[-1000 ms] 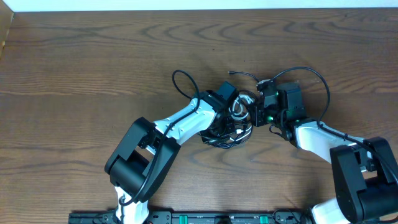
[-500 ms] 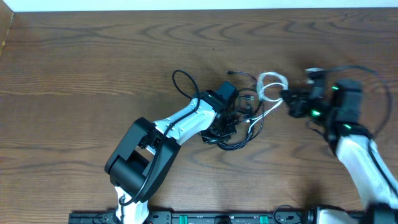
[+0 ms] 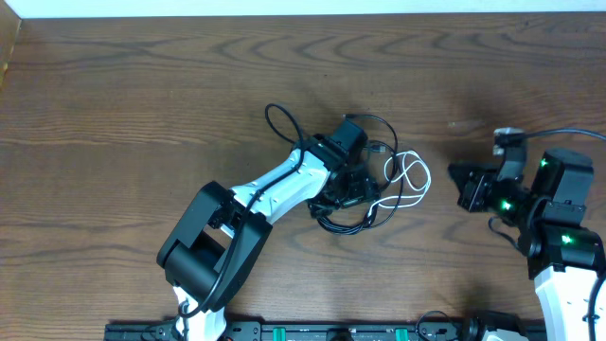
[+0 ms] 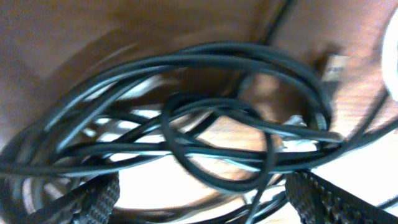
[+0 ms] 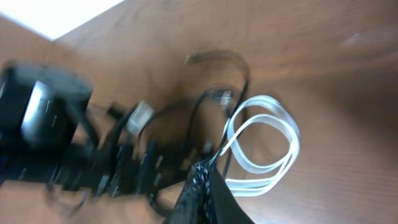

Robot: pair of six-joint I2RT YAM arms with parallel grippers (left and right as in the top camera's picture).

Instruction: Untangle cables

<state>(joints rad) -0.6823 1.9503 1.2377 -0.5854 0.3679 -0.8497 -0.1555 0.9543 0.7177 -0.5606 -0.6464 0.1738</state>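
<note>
The cables lie in the middle of the table: a tangle of black cables with a white cable drawn out in loops on its right side. My left gripper is down on the tangle, open. In the left wrist view its fingers stand wide apart with black cables running between them, unclamped. My right gripper is shut, a little to the right of the white loops and apart from them. The right wrist view shows its jaws pressed together in front of the white cable.
The left arm's own black wire arcs up beside the tangle. The right arm's wire runs at the far right. A rail with the arm bases lines the front edge. Bare wood stretches to the left and back.
My right gripper swung away to the right, pulling the white cable out of the tangle, and the white loops now lie free. My left gripper's jaws opened over the black cables.
</note>
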